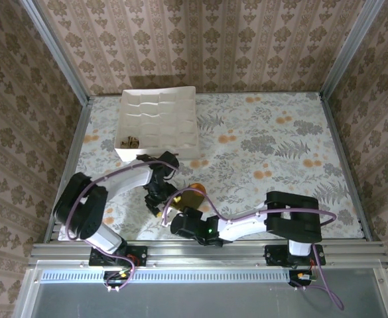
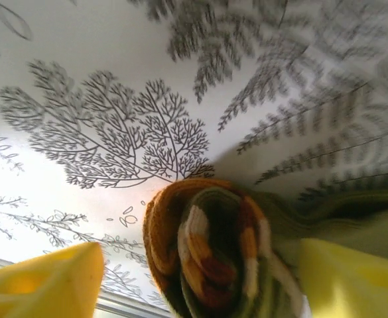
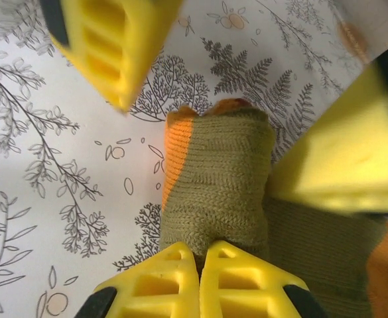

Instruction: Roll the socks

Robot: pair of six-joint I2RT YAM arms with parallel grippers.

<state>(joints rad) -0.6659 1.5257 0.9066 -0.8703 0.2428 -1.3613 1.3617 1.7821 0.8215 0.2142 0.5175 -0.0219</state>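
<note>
Status: green sock lies on the tabletop near the front edge, roughly mid btwn the two arm bases. It's mostly wound into a fat roll. An orange patch shows on one side, and a flat unrolled tail runs off to the lower right in the right wrist view.

L side: left pincer is spread wide, one finger on each side of the roll, straddling it. Left wrist cam looks straight at the spiral end. So we read the roll's long axis as pointing back along that pincer's approach, w/ the jaws spanning its diameter. One finger stands clear of the fabric and the other is just beside it, so no grip as we read it.

R side: right pincer is pressed together, tips butted against the near edge of the roll. Can't tell whether any fabric is nipped btwn the tips.

Both arms are at the sock, and the left is the one placed to clamp. We reckon the next move = close left across the roll w/o letting it spring open. The loose tail is the risk.

Containers: white tray sits at the far left of the tabletop, divided into cells. Its near-left corner cell holds a small tan-brown patterned thing, prob the other sock, but too small to be sure.
</note>
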